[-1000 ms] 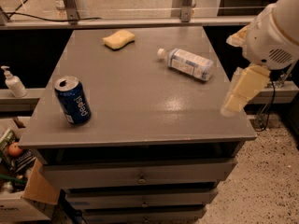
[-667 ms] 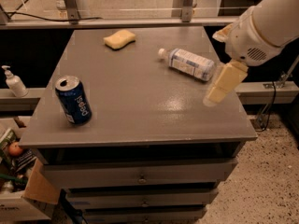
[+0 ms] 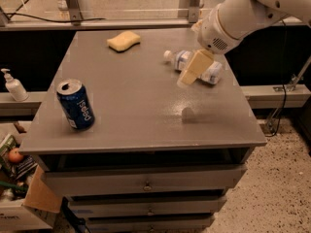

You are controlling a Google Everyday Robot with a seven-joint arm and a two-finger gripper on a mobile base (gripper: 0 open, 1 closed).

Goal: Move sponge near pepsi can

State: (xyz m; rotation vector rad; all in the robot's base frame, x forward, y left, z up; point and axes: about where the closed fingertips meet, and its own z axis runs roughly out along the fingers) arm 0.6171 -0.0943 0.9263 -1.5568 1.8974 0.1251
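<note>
Smooth cream plastic tool [image 3: 185,79] above matt table [image 3: 131,115]; porous foam sponge [image 3: 123,41], glossy metal pepsi can [image 3: 76,106].

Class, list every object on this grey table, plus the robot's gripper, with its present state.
Pale yellow foam sponge: lying flat, far side.
Dark blue aluminium pepsi can: upright, front left.
Clear plastic water bottle: on its side, white cap on.
Gripper: raised over the table near the bottle, apart from the sponge.

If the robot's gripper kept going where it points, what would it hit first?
Probably the table top: the gripper hangs by the water bottle, tilted down-left. Depth is unclear.
</note>
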